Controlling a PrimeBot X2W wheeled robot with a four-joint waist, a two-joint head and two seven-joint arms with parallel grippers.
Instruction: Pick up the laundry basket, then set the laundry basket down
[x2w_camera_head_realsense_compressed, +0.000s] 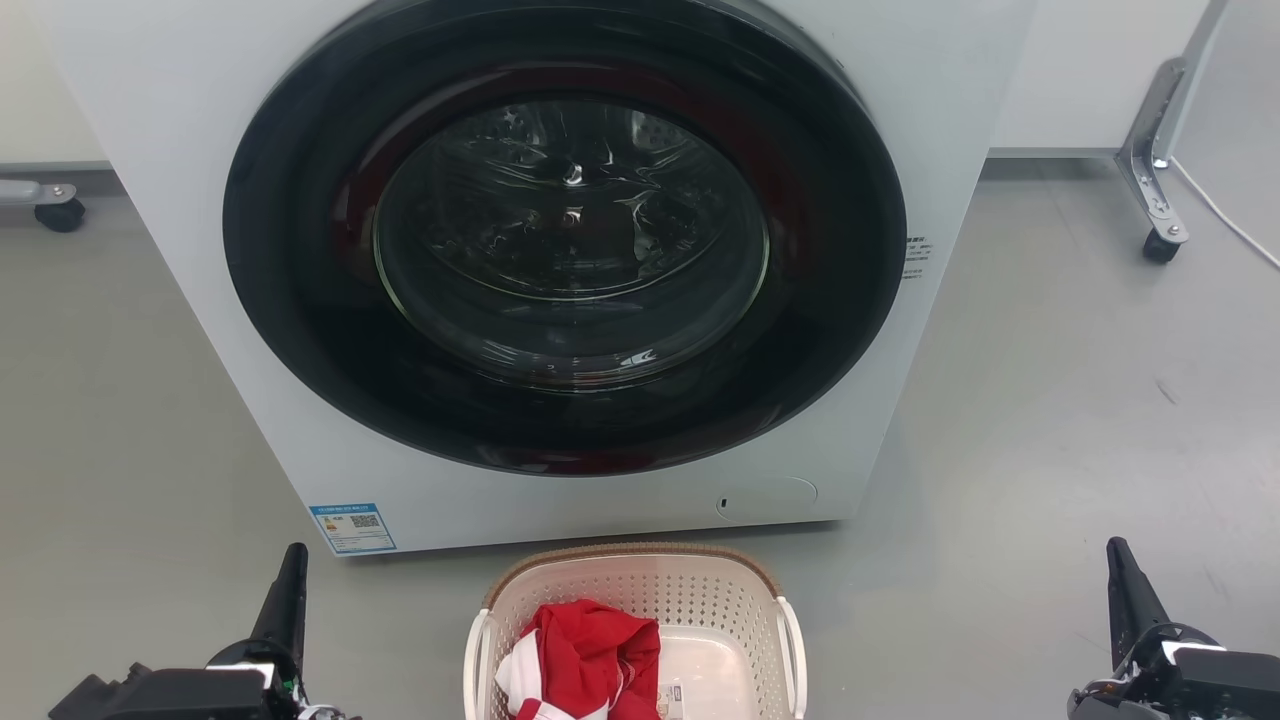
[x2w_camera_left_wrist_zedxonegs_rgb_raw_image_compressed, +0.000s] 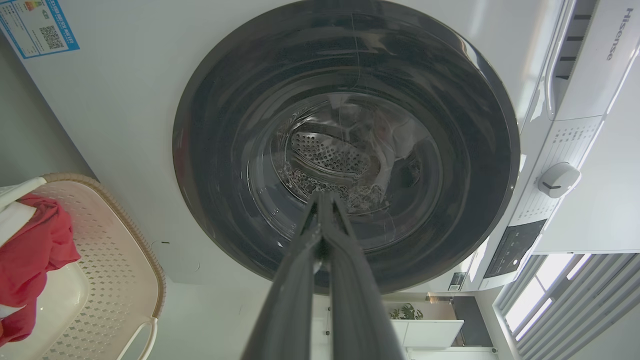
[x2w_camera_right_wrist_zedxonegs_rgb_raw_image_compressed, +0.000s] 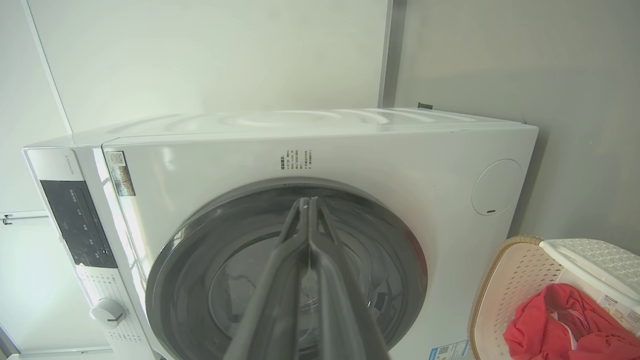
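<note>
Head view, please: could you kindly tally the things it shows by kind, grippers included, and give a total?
Washing machine: 1
Laundry basket: 1
Red cloth bundle: 1
Grippers: 2, left gripper and right gripper
Caster wheels: 2
Total: 7
</note>
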